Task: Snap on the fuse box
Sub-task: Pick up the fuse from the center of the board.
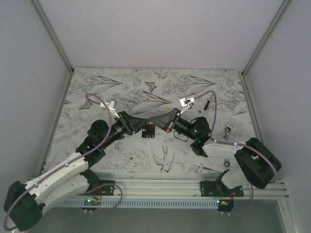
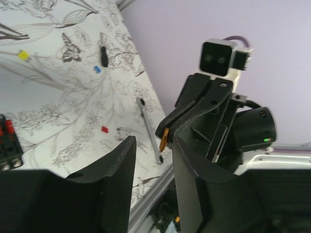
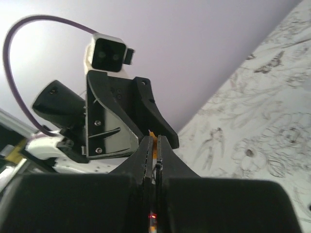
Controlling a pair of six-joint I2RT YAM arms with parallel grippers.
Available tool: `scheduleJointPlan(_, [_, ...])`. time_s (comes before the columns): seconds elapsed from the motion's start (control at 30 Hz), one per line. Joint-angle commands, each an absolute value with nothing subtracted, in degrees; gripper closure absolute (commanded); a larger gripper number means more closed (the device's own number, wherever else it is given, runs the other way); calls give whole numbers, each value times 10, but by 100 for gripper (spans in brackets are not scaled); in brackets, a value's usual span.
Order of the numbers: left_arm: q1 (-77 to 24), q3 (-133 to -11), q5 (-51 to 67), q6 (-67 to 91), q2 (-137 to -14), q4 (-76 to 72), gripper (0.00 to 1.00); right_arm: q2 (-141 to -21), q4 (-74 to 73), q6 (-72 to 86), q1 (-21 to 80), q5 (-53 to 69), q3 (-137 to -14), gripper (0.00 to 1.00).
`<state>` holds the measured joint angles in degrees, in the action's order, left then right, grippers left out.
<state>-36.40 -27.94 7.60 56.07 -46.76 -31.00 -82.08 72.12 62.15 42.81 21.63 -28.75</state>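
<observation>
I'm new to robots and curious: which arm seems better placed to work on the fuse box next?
Probably right: the right claw is shut on a small orange piece, while the left claw is open and empty. The fuse box lies close to both.

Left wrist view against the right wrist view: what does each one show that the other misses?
Left wrist only: the fuse box, a wrench, a black-handled tool, a yellow fuse, a blue fuse, a red fuse. Right wrist only: the left arm's camera. Both: the right gripper shut on an orange fuse, and the floral table.
</observation>
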Motion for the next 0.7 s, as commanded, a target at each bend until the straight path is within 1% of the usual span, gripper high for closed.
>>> scheduleJointPlan(0.0, [-364, -266, 42, 517, -475, -282, 61, -777, 602, 531, 412, 217, -305, 100])
scheduleJointPlan(0.17, [-355, -292, 42, 463, -516, -190, 53, -745, 480, 468, 377, 205, -299, 100])
scheduleJointPlan(0.3, [-334, -303, 46, 435, -572, -160, 49, -724, 375, 404, 357, 187, -302, 100])
scheduleJointPlan(0.5, [-278, -319, 74, 445, -696, -148, 50, -700, 292, 352, 337, 162, -295, 100])
scheduleJointPlan(0.67, [-262, -355, 79, 438, -789, -148, 56, -696, 230, 313, 335, 142, -306, 100])
